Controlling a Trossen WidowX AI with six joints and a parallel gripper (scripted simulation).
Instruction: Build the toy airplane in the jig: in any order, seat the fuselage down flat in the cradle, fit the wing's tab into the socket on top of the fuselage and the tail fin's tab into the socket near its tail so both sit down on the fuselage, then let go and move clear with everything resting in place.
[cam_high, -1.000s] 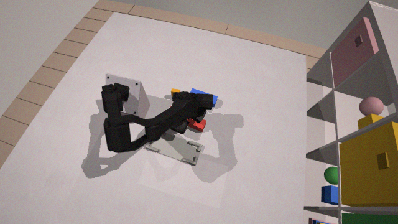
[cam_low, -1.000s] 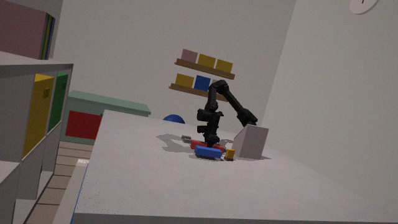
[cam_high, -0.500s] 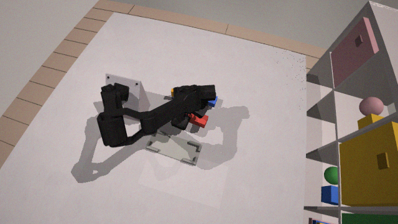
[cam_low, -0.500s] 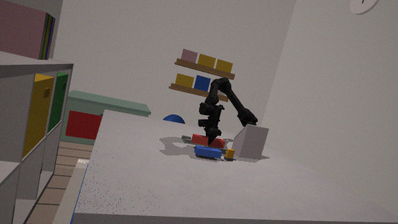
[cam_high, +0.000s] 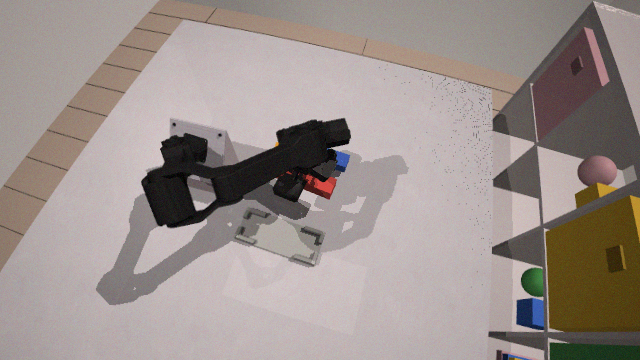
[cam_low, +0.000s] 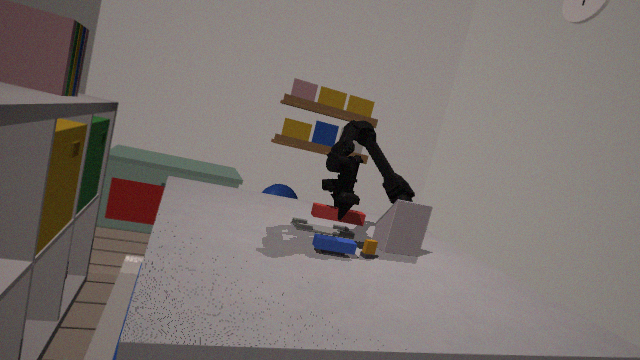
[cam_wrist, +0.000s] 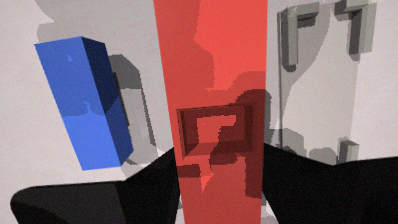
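The red fuselage (cam_high: 322, 187) (cam_low: 325, 211) (cam_wrist: 232, 45) is held off the table, with its upper socket facing the wrist camera. My gripper (cam_high: 308, 181) (cam_low: 342, 216) (cam_wrist: 213, 146) is shut on it, one finger on each long side near that socket. The blue wing (cam_high: 342, 161) (cam_low: 334, 243) (cam_wrist: 72, 100) lies on the table to the left in the wrist view. The orange tail fin (cam_low: 370, 247) stands near the wing's end and is mostly hidden in the top view. The grey-green jig (cam_high: 280, 237) (cam_low: 320, 229) (cam_wrist: 320, 110) is empty, to the right in the wrist view.
The arm's pale wedge-shaped base (cam_high: 197, 126) (cam_low: 411, 227) stands beyond the tail fin. A shelf unit (cam_high: 542, 200) (cam_low: 60, 102) with bins, balls and blocks stands beside the table.
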